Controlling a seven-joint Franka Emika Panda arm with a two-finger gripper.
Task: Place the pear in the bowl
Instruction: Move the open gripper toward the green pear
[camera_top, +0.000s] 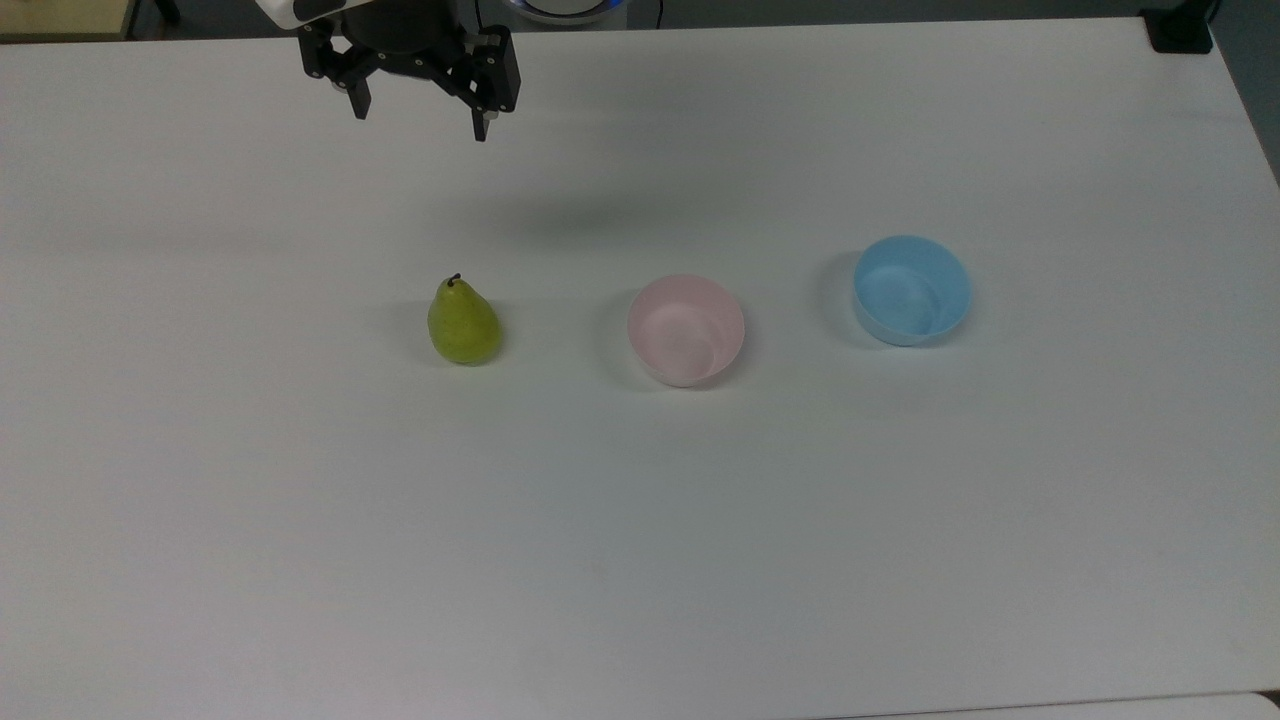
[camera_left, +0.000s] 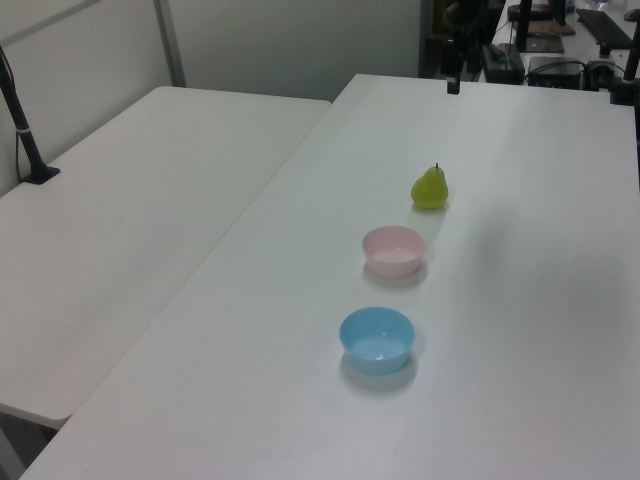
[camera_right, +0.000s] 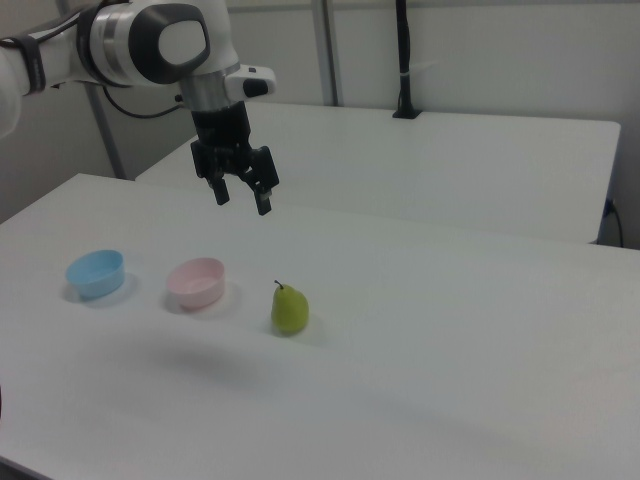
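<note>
The yellow-green pear (camera_top: 464, 322) (camera_left: 430, 188) (camera_right: 290, 309) stands upright on the white table, stem up. The pale pink bowl (camera_top: 686, 329) (camera_left: 394, 250) (camera_right: 196, 282) sits empty a short way from it, to the pear's right in the top view. My gripper (camera_top: 420, 118) (camera_right: 241, 199) hangs high above the table, open with nothing between its fingers. In the top view it is near the far edge, beyond the pear and a little to the top view's left of it.
A light blue bowl (camera_top: 911, 290) (camera_left: 377, 339) (camera_right: 96, 273) stands empty beyond the pink one, on the side away from the pear. A second white table (camera_left: 120, 200) adjoins this one, with a dark post (camera_right: 403, 60) on it.
</note>
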